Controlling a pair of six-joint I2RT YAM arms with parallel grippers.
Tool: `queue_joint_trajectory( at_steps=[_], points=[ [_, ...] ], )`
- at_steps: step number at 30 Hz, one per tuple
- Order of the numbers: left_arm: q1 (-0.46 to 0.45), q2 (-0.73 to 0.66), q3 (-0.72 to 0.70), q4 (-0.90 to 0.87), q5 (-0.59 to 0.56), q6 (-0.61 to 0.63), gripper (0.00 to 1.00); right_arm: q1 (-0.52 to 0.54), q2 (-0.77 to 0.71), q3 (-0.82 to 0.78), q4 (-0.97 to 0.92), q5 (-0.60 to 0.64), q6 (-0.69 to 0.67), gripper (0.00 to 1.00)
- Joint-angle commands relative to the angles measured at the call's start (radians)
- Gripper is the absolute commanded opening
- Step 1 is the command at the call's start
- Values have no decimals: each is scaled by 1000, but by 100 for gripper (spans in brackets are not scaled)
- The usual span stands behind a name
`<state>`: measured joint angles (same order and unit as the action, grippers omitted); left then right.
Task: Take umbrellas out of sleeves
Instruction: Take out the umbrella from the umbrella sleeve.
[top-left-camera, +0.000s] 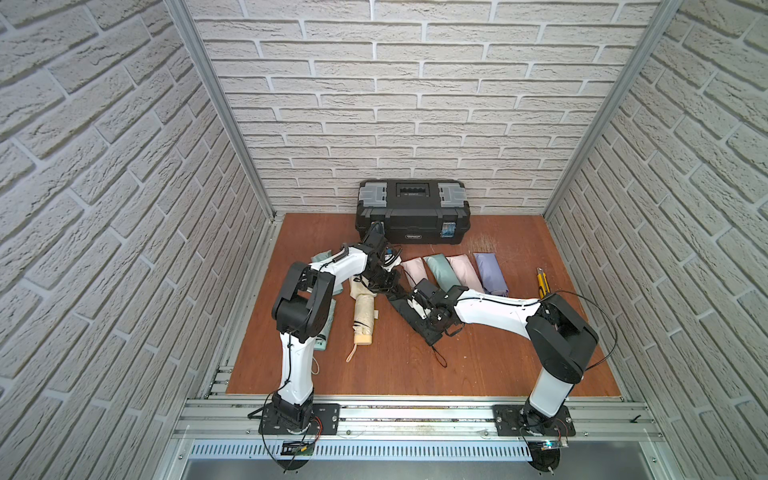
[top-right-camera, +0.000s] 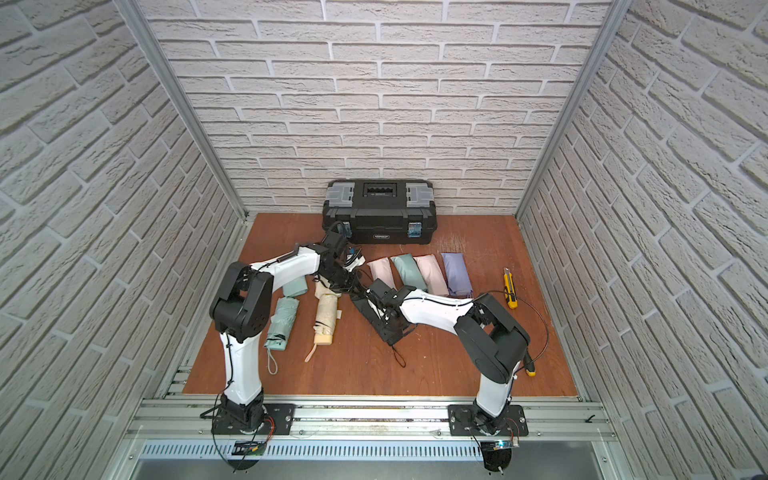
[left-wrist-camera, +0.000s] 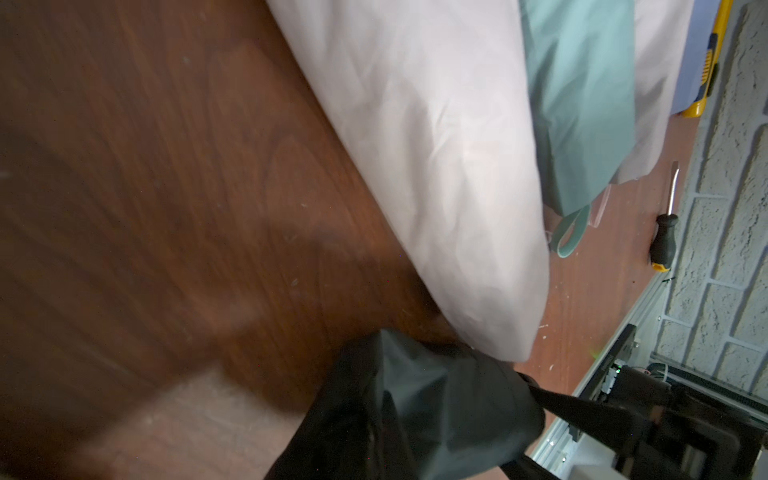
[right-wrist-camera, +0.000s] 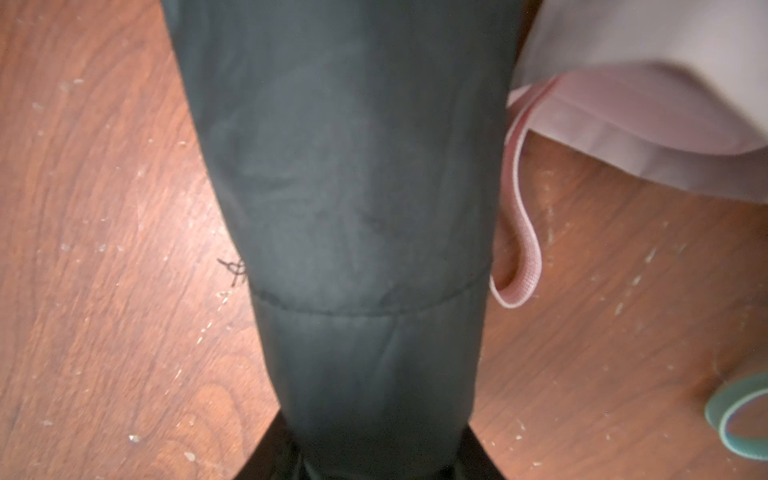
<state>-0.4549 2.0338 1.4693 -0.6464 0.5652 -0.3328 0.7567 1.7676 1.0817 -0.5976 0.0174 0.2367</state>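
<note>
Right wrist view: the black umbrella (right-wrist-camera: 370, 374) runs straight out from between the fingers of the right end effector (right-wrist-camera: 376, 461). The fingers flank it on both sides and are clamped on it. Just beyond the fingertips a stitched seam crosses the fabric, which reads as the mouth of the black sleeve (right-wrist-camera: 345, 166). At that sleeve's far, closed end, the left end effector (top-left-camera: 390, 291) is pinched tight on a bunch of the black cloth, as the left wrist view shows. The bundle lies on the tabletop (top-left-camera: 498, 365) between the two end effectors.

The step in hand looks like one extraction, with the sleeve anchored at one end and the umbrella taken at the other. The next move calls for a firm hold by the right end effector and a pull along the umbrella's length, away from the left one. The left one must stop the slippery cloth from following.

Beyond the right end effector four sleeves lie side by side: near pink sleeve (top-left-camera: 412, 269), mint sleeve (top-left-camera: 441, 271), far pink sleeve (top-left-camera: 464, 271) and lavender sleeve (top-left-camera: 490, 274). All are plump, and a pink loop (right-wrist-camera: 519, 232) and a mint loop (right-wrist-camera: 735, 419) poke out, so they appear full. On the left end effector's other side, a mint umbrella (top-right-camera: 282, 322) and a cream umbrella (top-right-camera: 325, 316) lie bare beside a flat empty mint sleeve (top-right-camera: 296, 286). Behind the left end effector the toolbox (top-left-camera: 411, 216) stands shut, its contents hidden.
</note>
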Motion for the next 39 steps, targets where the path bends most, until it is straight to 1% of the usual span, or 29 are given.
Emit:
queue_joint_trajectory(
  at_steps=[1, 6, 14, 21, 24, 32, 39],
  points=[
    [8, 0, 40, -28, -5, 23, 0, 2, -47, -29, -31, -29, 35, 37],
    [25, 22, 94, -57, -10, 33, 0, 29, -69, -43, -33, -54, 62, 38],
    [33, 43, 147, -89, -16, 46, 0, 69, -75, -43, -48, -29, 123, 39],
    [52, 51, 183, -124, -37, 64, 0, 76, -122, -53, -56, -3, 276, 39],
    [59, 58, 211, -149, -50, 78, 0, 84, -146, -63, -46, -8, 315, 39],
    [79, 90, 280, -199, -64, 107, 0, 111, -145, -73, -46, -19, 325, 40],
    [82, 107, 299, -211, -69, 113, 0, 134, -137, -90, -39, -21, 337, 40]
  ],
)
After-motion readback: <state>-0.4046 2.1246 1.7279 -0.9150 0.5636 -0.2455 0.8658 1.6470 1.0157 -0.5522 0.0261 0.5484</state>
